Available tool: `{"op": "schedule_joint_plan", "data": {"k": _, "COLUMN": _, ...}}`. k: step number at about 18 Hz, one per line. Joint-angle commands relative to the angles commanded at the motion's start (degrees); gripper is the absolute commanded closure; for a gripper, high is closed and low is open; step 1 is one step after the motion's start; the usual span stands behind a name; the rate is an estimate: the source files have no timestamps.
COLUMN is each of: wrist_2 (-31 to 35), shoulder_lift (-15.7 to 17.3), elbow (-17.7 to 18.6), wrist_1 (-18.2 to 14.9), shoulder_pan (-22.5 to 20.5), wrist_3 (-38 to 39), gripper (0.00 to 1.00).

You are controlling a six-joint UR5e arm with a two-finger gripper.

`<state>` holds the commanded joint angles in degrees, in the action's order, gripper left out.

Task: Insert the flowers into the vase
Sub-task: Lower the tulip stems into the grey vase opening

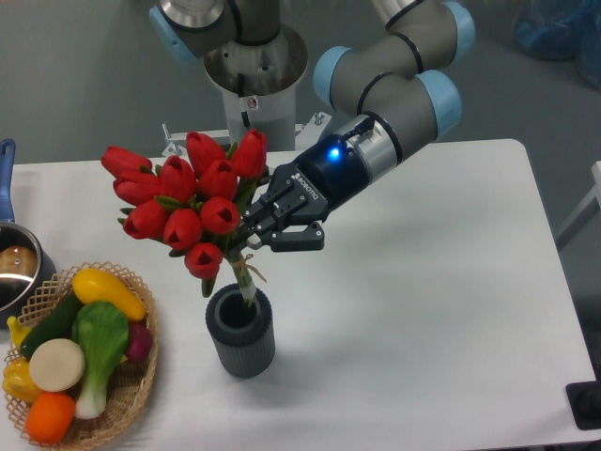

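The flowers (183,202), a bunch of glossy red tulips with green leaves, hang tilted to the upper left above the table. My gripper (254,235) is shut on their pale stems just below the blooms. The stem ends hang over the round mouth of the vase (240,332), a short dark grey ribbed cylinder standing upright right beneath them. The blooms spread wider than the vase and sit to its upper left.
A wicker basket (131,385) of toy vegetables and fruit stands at the front left. A steel pot (14,268) with a blue handle is at the left edge. The arm's base (254,70) rises behind the white table (432,310).
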<state>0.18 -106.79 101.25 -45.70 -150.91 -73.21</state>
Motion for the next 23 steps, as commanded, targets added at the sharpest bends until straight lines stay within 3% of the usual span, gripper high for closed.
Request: {"op": "schedule_joint_plan", "data": {"k": 23, "wrist_2": 0.09, "shoulder_lift": -3.25, "elbow": 1.23, "wrist_1": 0.09, "shoulder_pan": 0.88, "wrist_3": -1.4, "gripper": 0.86}}
